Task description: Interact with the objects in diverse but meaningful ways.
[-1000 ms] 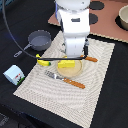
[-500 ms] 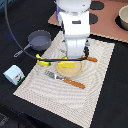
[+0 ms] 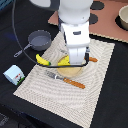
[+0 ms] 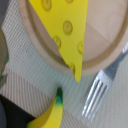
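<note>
One item placed so far, we judge: cheese wedge (image 4: 62, 30) lies flat on round plate (image 4: 107, 47), tip overhanging rim. Banana (image 3: 44, 62) on mat just beside plate, fork (image 4: 97, 97) near plate too. Pan (image 3: 39, 41) and carton (image 3: 14, 74) well apart from plate, seemingly untouched. Tool hidden behind arm above plate; we cannot tell whether fingers apart or together. Plenty left.

Single white arm (image 3: 75, 22) descending vertically from the upper frame edge, wrist pointing straight down. Gripper (image 3: 73, 64) low over the work surface. Cannot tell whether jaws open or closed; fingertips outside the wrist view.
</note>
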You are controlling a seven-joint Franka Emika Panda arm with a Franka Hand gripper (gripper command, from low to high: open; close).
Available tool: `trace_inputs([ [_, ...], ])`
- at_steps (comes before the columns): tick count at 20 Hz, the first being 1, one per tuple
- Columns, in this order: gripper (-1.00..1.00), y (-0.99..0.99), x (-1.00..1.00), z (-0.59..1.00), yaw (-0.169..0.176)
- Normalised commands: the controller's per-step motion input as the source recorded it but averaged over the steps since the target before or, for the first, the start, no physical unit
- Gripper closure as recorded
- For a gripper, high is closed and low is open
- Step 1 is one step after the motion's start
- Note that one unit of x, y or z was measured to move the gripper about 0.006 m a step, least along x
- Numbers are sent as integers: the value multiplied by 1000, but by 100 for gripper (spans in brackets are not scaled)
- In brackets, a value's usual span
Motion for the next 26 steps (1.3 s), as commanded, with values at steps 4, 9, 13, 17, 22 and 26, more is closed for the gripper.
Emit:
trace_inputs([
  [4,-100,76,0,-381,0],
  [9,-100,94,-17,-353,5],
  [13,-100,131,-9,-269,6],
  [17,-100,236,-52,-12,0],
  [22,-100,230,-51,-37,0],
  [26,-100,199,0,-24,0],
])
